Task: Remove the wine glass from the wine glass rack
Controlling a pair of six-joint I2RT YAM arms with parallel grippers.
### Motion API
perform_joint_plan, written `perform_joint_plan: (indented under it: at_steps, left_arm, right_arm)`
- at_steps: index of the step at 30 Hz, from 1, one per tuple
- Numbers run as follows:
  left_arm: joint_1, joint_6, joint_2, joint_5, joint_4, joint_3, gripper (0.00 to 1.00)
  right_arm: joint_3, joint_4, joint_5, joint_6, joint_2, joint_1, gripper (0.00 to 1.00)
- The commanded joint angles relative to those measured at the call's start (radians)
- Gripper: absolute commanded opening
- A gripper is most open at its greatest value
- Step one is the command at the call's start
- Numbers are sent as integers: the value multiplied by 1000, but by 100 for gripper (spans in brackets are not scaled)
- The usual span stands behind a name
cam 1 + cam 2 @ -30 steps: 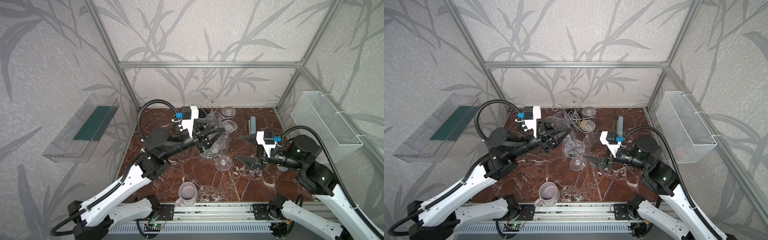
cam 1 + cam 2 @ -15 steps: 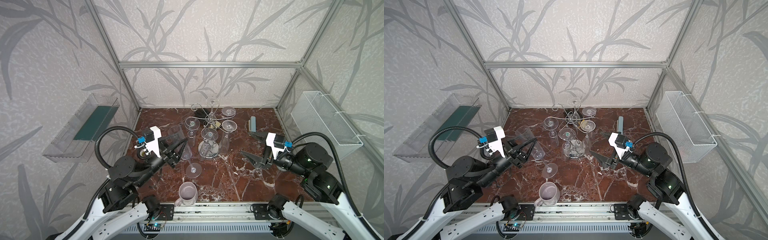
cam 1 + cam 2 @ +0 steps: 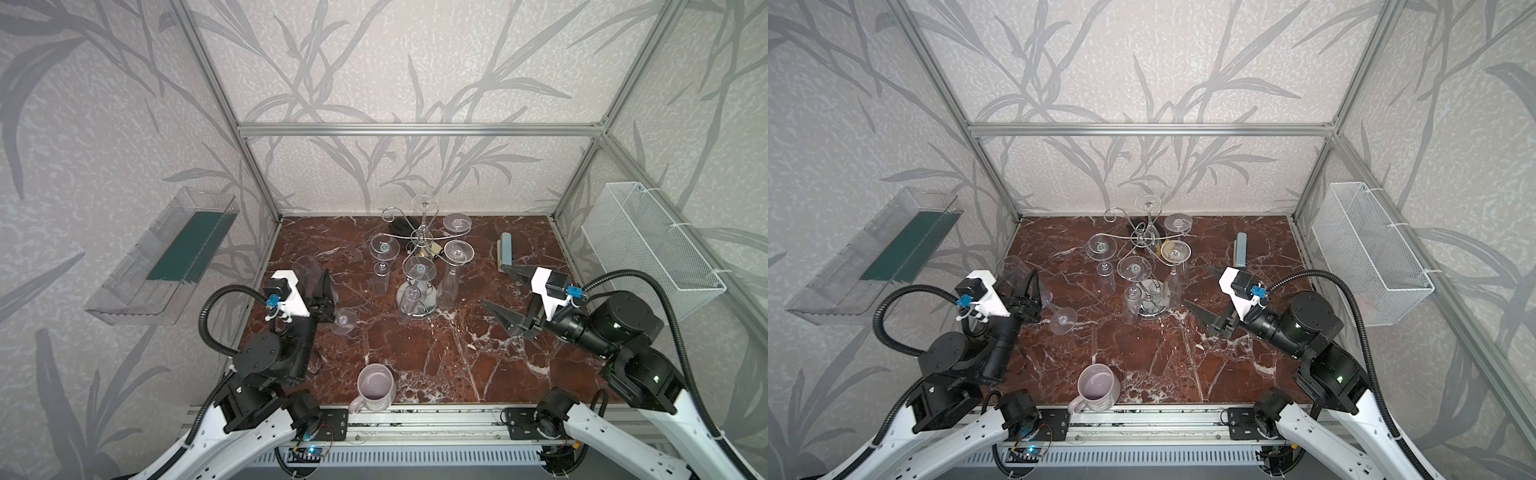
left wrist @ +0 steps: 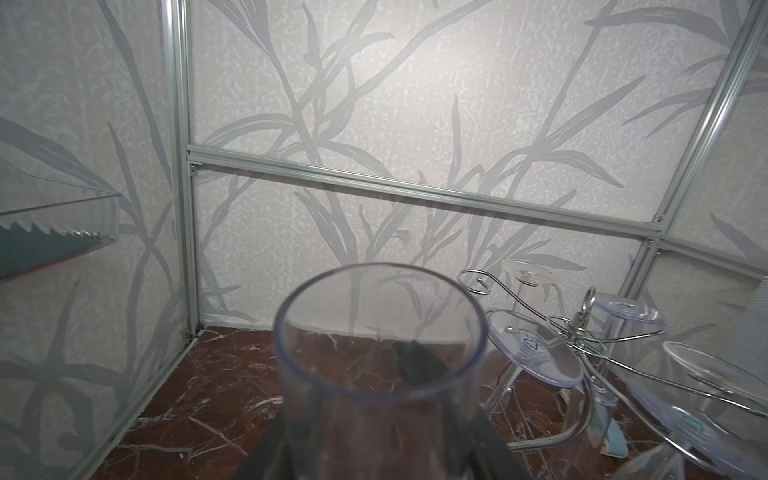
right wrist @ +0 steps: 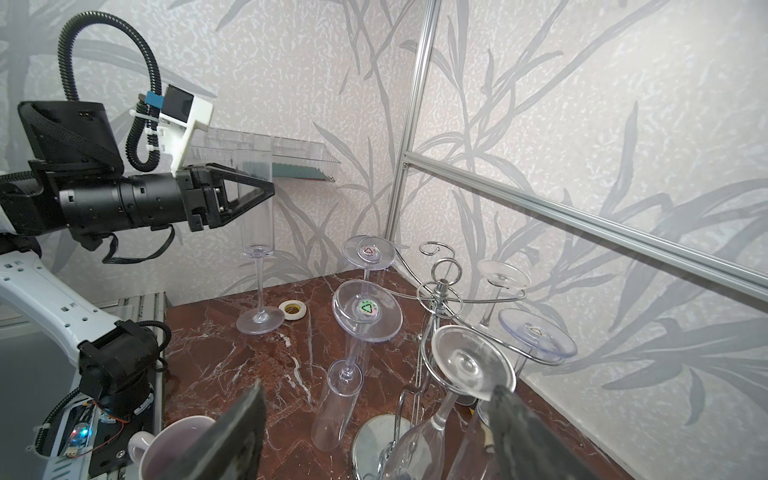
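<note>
My left gripper (image 3: 322, 286) (image 5: 266, 189) is shut on the bowl of a clear wine glass (image 3: 305, 266) (image 5: 257, 224), upright at the table's left, well away from the wine glass rack. The glass's foot (image 5: 259, 324) is in the air, clear of the marble. In the left wrist view the open rim (image 4: 286, 353) fills the space between my fingers. The chrome wine glass rack (image 3: 419, 241) (image 3: 1144, 237) stands mid-table with several glasses hanging upside down. My right gripper (image 3: 494, 284) (image 5: 378, 386) is open and empty, right of the rack.
A lilac mug (image 3: 376, 390) stands near the front edge. A tape roll (image 5: 293, 309) lies at the table's left. A grey block (image 3: 505, 251) lies at the back right. A wire basket (image 3: 648, 249) hangs on the right wall, a clear tray (image 3: 166, 257) on the left.
My left arm has drawn back from the rack to the left with the glass, which is now upright and lower. My right gripper has backed slightly away to the right, still open.
</note>
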Motion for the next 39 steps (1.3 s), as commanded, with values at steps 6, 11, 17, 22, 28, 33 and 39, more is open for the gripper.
perform_joint_plan:
  at_steps: [6,11,17,22,28,33,39]
  left_arm:
    - [189,114,229,1,398,-81,29]
    - [419,-119,412,232,392,-55,29]
    - [541,-158,671,392,573,-17,29]
    - [591,-137,888,499,736,41,29]
    - [616,-101,1106,572,863,145,29]
    - [622,-40,1270,598,1053,183,29]
    - [630,-36,1377,626,1094,238,29]
  right_arm:
    - [-18,-28,36,17,-40,7,82]
    - [-27,-53,59,11,-52,7,83]
    - [-75,-42,108,37,-72,7,83]
    - [-129,-4,148,65,-82,7,83]
    - [-156,14,191,77,-74,7,83]
    - [-166,16,220,82,-58,7,83]
    - [-164,8,236,79,-42,7,83]
